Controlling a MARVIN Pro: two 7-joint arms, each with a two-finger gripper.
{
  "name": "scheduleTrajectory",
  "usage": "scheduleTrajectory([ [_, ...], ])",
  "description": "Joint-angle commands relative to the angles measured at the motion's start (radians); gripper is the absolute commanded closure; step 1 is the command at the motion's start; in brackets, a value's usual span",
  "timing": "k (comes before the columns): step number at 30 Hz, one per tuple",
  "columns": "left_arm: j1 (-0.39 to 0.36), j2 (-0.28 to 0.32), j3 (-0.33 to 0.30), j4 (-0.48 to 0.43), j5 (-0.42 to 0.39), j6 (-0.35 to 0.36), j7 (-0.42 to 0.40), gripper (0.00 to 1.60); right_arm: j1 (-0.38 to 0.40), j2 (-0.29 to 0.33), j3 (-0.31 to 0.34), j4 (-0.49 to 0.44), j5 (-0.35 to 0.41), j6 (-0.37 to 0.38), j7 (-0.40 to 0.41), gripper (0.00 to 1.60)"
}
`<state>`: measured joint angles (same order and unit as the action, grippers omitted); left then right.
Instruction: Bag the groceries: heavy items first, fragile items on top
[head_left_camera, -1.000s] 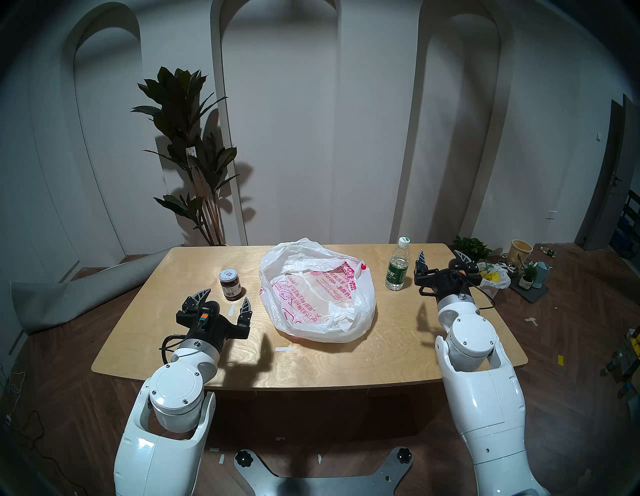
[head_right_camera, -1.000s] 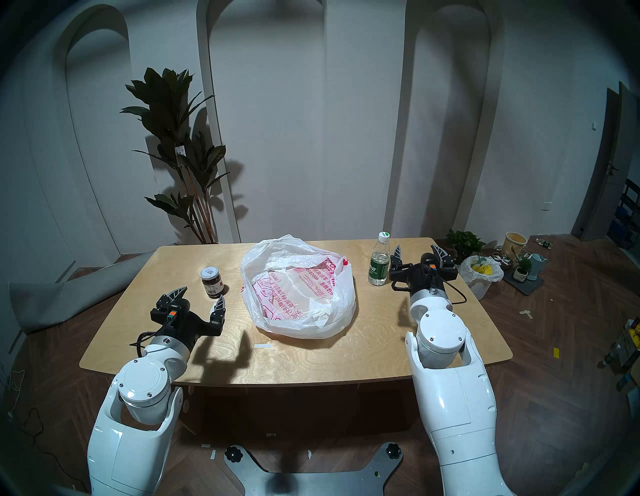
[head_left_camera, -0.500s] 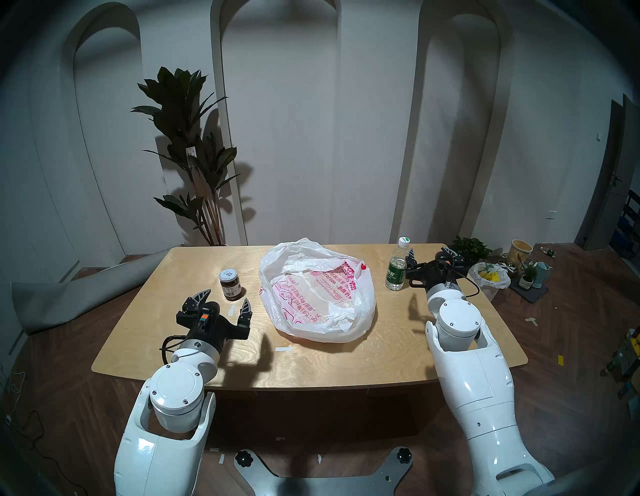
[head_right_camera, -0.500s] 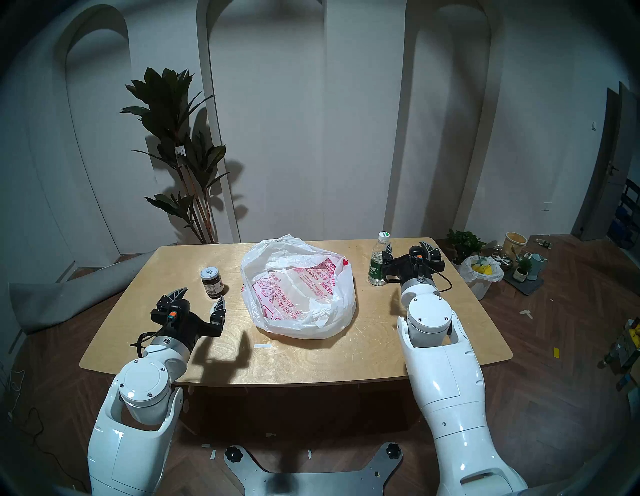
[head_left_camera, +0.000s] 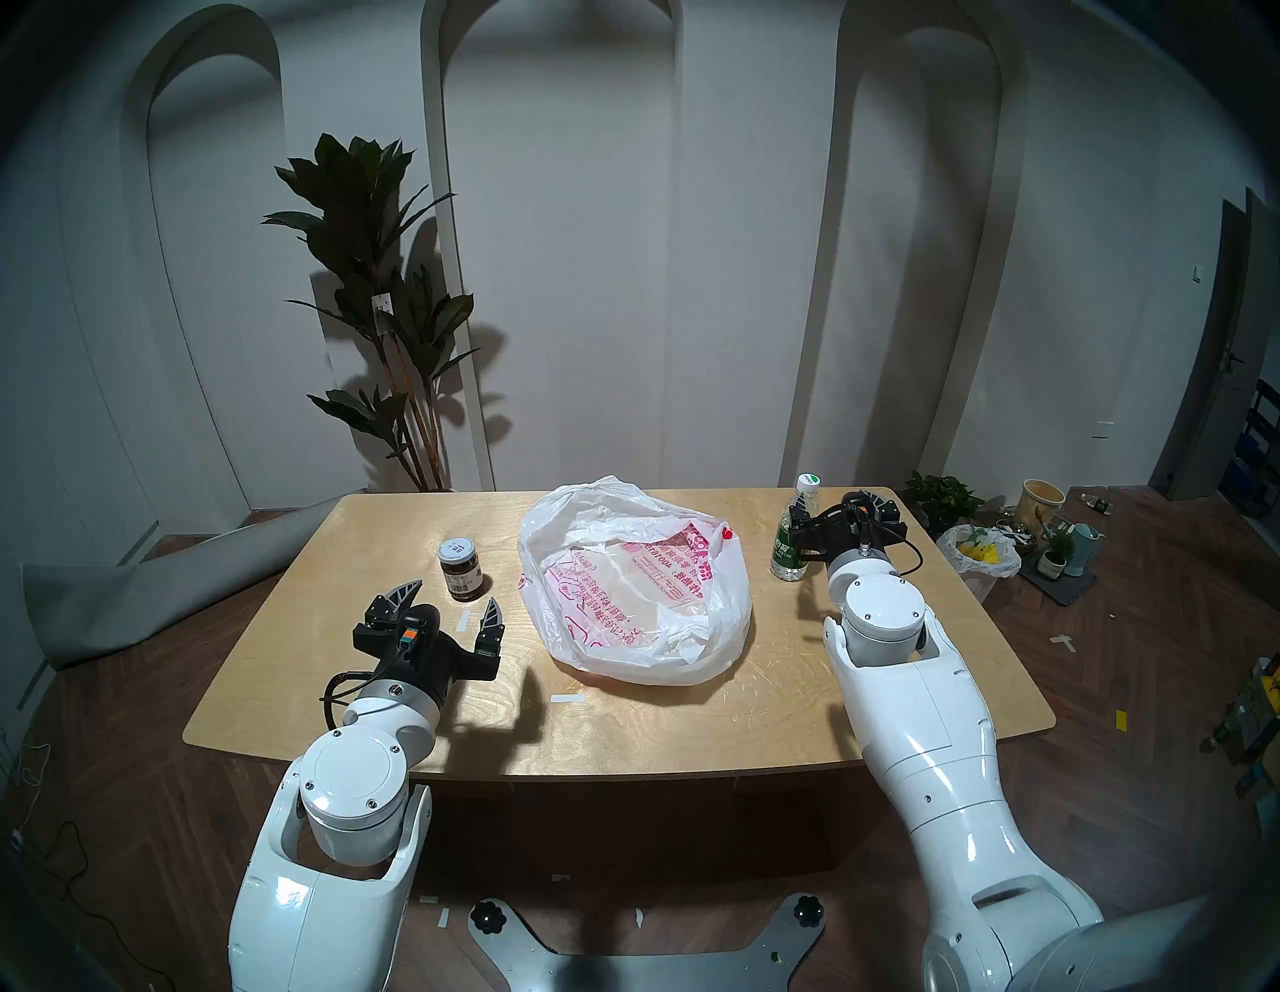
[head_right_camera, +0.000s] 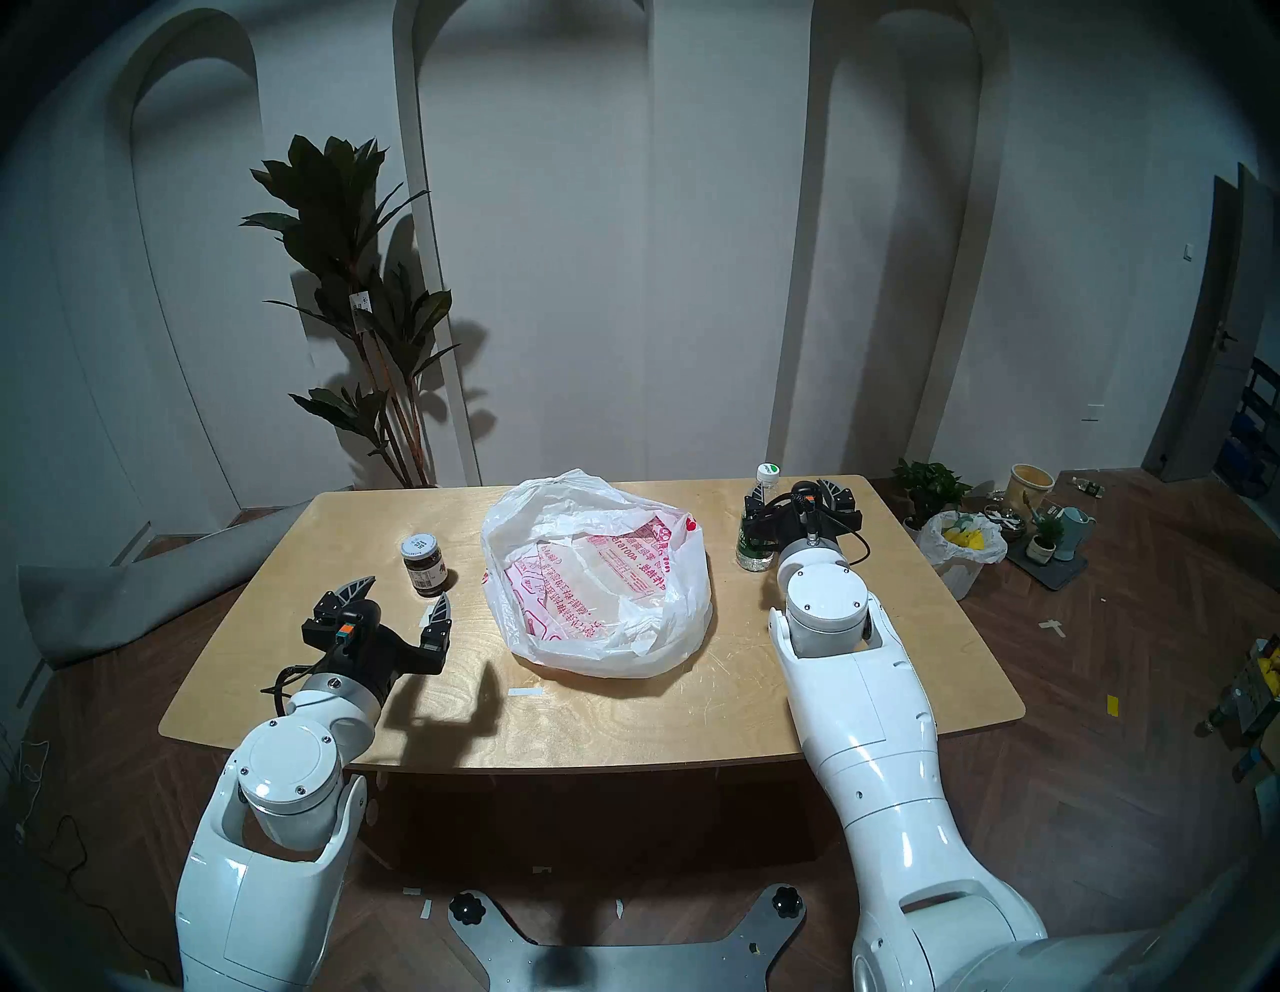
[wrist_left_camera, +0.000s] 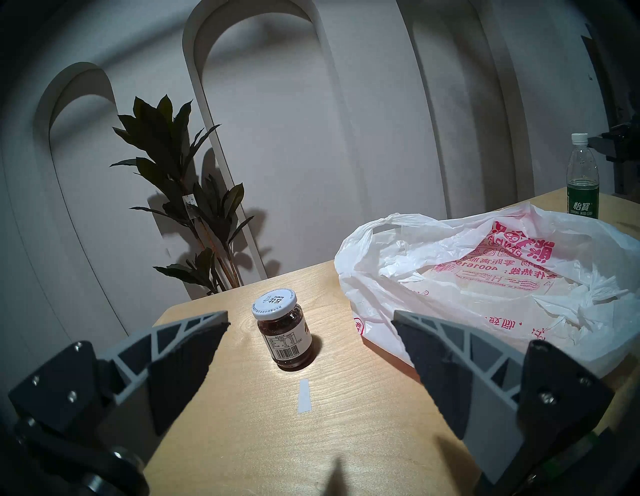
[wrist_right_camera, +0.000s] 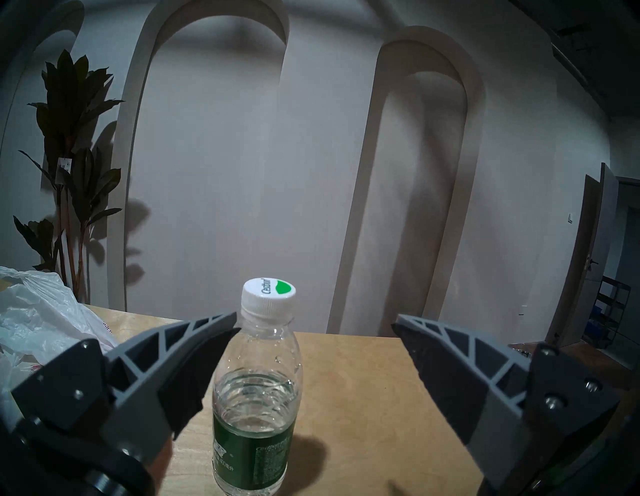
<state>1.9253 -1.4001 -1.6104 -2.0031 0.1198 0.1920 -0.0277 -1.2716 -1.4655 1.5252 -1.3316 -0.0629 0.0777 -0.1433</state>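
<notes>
The clear water bottle (head_left_camera: 789, 547) with a green label stands upright at the table's far right. My right gripper (head_left_camera: 841, 504) is open, and the bottle (wrist_right_camera: 256, 398) stands just beyond the tip of its left finger (wrist_right_camera: 180, 367). The dark jar (head_left_camera: 460, 568) with a white lid stands left of the bag. My left gripper (head_left_camera: 454, 594) is open and empty, just in front of the jar (wrist_left_camera: 284, 337). The white bag (head_left_camera: 634, 582) with red print lies open in the middle of the table.
The wooden table (head_left_camera: 692, 727) carries short white tape strips (head_left_camera: 568, 698). To the right on the floor are a small white bag with yellow things (head_left_camera: 983, 551) and potted plants (head_left_camera: 942, 495). A tall plant (head_left_camera: 388, 312) stands behind the table's left. A rolled grey mat (head_left_camera: 138, 596) lies at the left.
My right arm has moved forward and to the left, bringing the open gripper closer to the bottle. The left arm, jar and bag have not moved.
</notes>
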Motion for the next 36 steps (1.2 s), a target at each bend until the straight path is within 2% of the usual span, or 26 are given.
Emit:
scheduleTrajectory([
  [1,-0.009,0.000,0.000,-0.016,0.000,-0.005,0.000,0.00,0.127,-0.016,-0.013,0.059,-0.011,0.003,-0.001,0.00],
  [4,-0.009,0.000,0.000,-0.016,0.000,-0.005,0.000,0.00,0.133,-0.021,-0.019,0.080,-0.016,0.001,-0.003,0.00],
  [5,-0.010,0.000,0.000,-0.016,0.000,-0.005,0.001,0.00,0.159,-0.024,-0.023,0.106,-0.018,0.006,-0.003,0.00],
  [6,-0.010,0.000,0.001,-0.016,0.000,-0.005,0.001,0.00,0.150,-0.025,-0.023,0.104,-0.020,0.002,-0.005,0.00],
  [26,-0.010,0.001,0.001,-0.015,0.000,-0.005,0.001,0.00,0.331,-0.056,-0.043,0.369,-0.043,0.028,-0.023,0.00],
  [27,-0.010,0.001,0.001,-0.015,0.000,-0.005,0.001,0.00,0.354,-0.057,-0.044,0.392,-0.043,0.032,-0.023,0.30],
  [28,-0.011,0.001,0.001,-0.015,0.000,-0.005,0.001,0.00,0.343,-0.058,-0.043,0.388,-0.045,0.025,-0.025,0.85],
  [29,-0.011,0.001,0.001,-0.015,0.000,-0.005,0.001,0.00,0.354,-0.060,-0.044,0.402,-0.046,0.025,-0.026,1.50],
  [30,-0.011,0.001,0.001,-0.015,0.000,-0.005,0.001,0.00,0.370,-0.061,-0.046,0.421,-0.046,0.024,-0.025,1.60],
  [32,-0.011,0.001,0.001,-0.016,0.000,-0.006,0.001,0.00,0.382,-0.062,-0.047,0.442,-0.049,0.018,-0.028,1.60],
  [33,-0.011,0.001,0.001,-0.016,0.000,-0.006,0.001,0.00,0.413,-0.063,-0.049,0.476,-0.049,0.020,-0.027,1.60],
  [34,-0.011,0.001,0.001,-0.017,-0.001,-0.006,0.001,0.00,0.393,-0.062,-0.047,0.465,-0.051,0.008,-0.030,1.60],
  [36,-0.011,0.001,0.001,-0.017,-0.001,-0.006,0.001,0.00,0.429,-0.063,-0.047,0.512,-0.052,0.007,-0.032,1.60],
])
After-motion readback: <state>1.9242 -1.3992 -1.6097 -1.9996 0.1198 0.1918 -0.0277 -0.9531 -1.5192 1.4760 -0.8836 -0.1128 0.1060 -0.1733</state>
